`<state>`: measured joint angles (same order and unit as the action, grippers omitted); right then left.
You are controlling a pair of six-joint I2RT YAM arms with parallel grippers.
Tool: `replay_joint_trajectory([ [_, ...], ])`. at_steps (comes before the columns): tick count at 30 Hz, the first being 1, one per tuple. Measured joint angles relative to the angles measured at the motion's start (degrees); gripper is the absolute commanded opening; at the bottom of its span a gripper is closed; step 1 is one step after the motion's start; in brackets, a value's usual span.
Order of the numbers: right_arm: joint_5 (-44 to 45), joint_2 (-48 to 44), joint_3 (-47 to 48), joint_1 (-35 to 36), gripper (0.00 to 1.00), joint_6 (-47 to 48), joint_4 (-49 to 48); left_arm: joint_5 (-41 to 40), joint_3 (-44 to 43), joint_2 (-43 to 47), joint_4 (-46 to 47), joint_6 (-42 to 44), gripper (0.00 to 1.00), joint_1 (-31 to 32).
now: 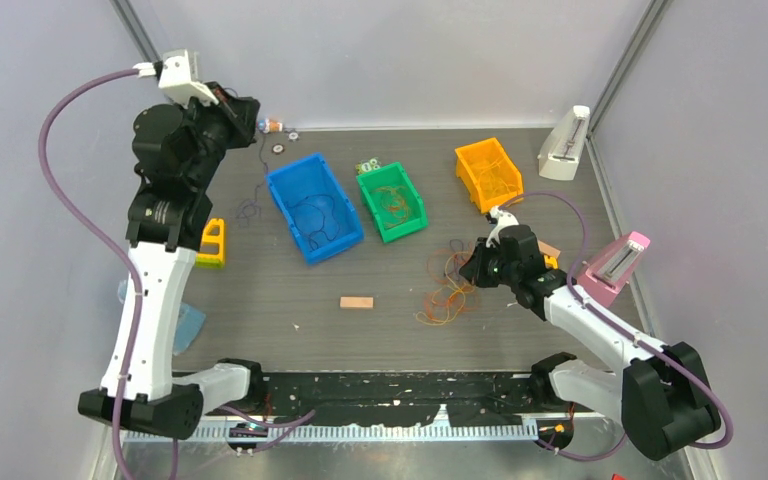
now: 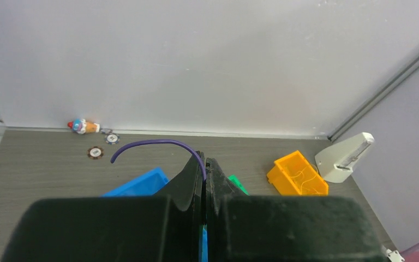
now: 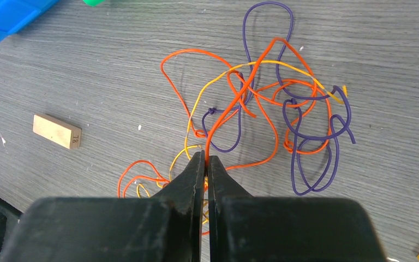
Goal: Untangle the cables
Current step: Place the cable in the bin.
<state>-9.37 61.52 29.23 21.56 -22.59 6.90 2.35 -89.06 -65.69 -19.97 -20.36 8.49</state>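
A loose tangle of orange, yellow and purple cables (image 1: 447,290) lies on the table right of centre. It fills the right wrist view (image 3: 283,103). My right gripper (image 1: 468,270) is low over it and shut on an orange cable (image 3: 234,103) that runs up from the jaws (image 3: 206,158). My left gripper (image 1: 253,122) is raised at the back left, shut on a purple cable (image 1: 257,180) that hangs down beside the blue bin. In the left wrist view that cable (image 2: 153,143) arcs out from the closed fingertips (image 2: 204,164).
A blue bin (image 1: 282,190) holds dark cables, a green bin (image 1: 415,205) holds orange ones, and an orange bin (image 1: 470,165) holds yellow ones. A wooden block (image 1: 356,302), a white stand (image 1: 565,145), a pink stand (image 1: 615,265), a yellow toy (image 1: 212,243) and chips (image 1: 278,148) are also on the table.
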Motion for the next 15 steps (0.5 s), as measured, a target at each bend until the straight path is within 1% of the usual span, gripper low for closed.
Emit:
replay_joint_trajectory([
  [7,0.02,-1.18,0.0,0.0,0.05,0.0,0.5,4.48,-3.08,-5.9,-0.02,-0.59,0.0,0.0],
  [11,0.04,-2.25,0.0,0.0,0.05,0.02,0.52,5.81,-3.17,-7.43,0.46,-1.31,0.0,0.0],
  [15,0.04,-2.36,0.0,0.0,0.05,0.02,0.85,7.23,-1.95,-9.53,2.82,-2.47,0.0,0.0],
])
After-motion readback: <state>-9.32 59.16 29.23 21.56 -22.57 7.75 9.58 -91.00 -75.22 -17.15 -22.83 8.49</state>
